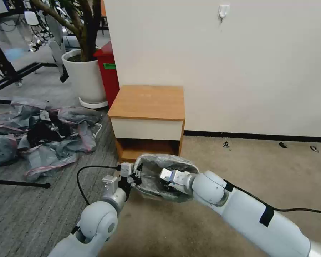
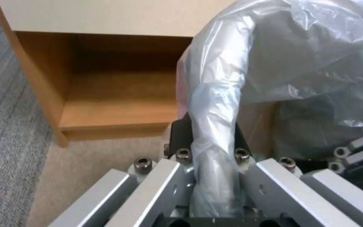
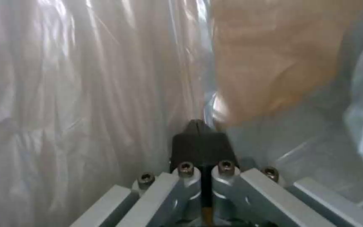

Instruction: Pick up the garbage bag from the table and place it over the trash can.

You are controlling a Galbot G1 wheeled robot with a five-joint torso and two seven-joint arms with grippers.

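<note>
Bag (image 1: 157, 165) is seen stretched over the bin (image 1: 146, 194), which stands on the carpet just in front of the table (image 1: 148, 101), by its open shelf. The left gripper (image 1: 135, 175) is at the bin's left rim, its fingers (image 2: 181, 134) clenched on a gathered fold of bag over that rim. The right gripper (image 1: 164, 175) is reached down inside the bag-lined bin, and in the right wrist view its black fingertips (image 3: 199, 138) are pressed together, a thin edge of plastic possibly between them; that cannot be told for certain. The tabletop is bare wood. A heap of bags (image 1: 42, 132) is spread on the floor well to the left of the table, near a plant pot (image 1: 83, 76).
</note>
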